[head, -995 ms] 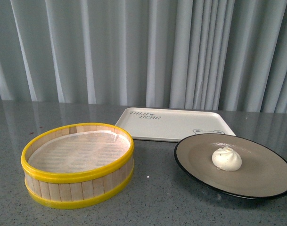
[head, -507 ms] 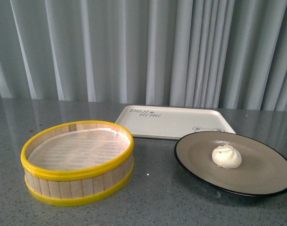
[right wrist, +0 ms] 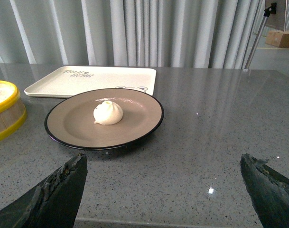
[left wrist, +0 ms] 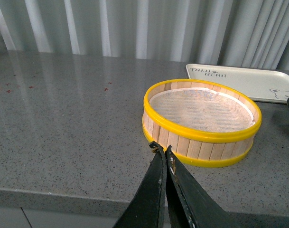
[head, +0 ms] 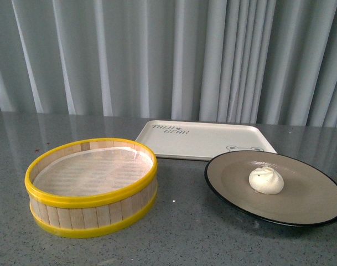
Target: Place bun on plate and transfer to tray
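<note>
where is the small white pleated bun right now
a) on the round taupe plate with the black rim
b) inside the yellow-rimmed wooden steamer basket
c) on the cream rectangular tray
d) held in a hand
a: the small white pleated bun sits near the middle of the round taupe plate with the black rim, and the yellow-rimmed wooden steamer basket shows only its pale liner.

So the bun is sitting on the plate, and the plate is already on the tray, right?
Not quite. The bun is on the plate, but the plate rests on the table just in front of the tray, not on it. The right wrist view shows this.
</note>
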Controlling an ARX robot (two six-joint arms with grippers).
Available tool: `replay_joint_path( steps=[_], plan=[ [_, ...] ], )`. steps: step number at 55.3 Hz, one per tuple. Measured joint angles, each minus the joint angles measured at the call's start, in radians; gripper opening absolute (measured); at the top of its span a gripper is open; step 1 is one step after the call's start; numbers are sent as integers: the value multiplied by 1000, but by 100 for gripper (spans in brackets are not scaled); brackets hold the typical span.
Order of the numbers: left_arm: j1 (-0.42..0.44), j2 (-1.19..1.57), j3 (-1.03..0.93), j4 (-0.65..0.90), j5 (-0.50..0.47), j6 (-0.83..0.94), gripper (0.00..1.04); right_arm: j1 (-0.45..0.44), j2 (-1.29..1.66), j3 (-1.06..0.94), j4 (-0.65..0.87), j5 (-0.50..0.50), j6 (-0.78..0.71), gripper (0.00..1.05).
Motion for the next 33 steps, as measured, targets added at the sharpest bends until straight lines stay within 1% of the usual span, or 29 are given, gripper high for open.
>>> replay_joint_path(
  steps=[14, 19, 24, 33],
  plan=[
    [0, -62, 0, -63, 0, 0, 4, 0, 0, 0, 0, 0, 0, 96],
    [0, -177, 0, -214, 1, 0, 4, 0, 0, 0, 0, 0, 0, 96],
    [0, -224, 0, -228, 1, 0, 4, 0, 0, 0, 0, 0, 0, 96],
    [0, -226, 0, -233, 0, 0, 4, 0, 0, 0, 0, 0, 0, 96]
  ],
)
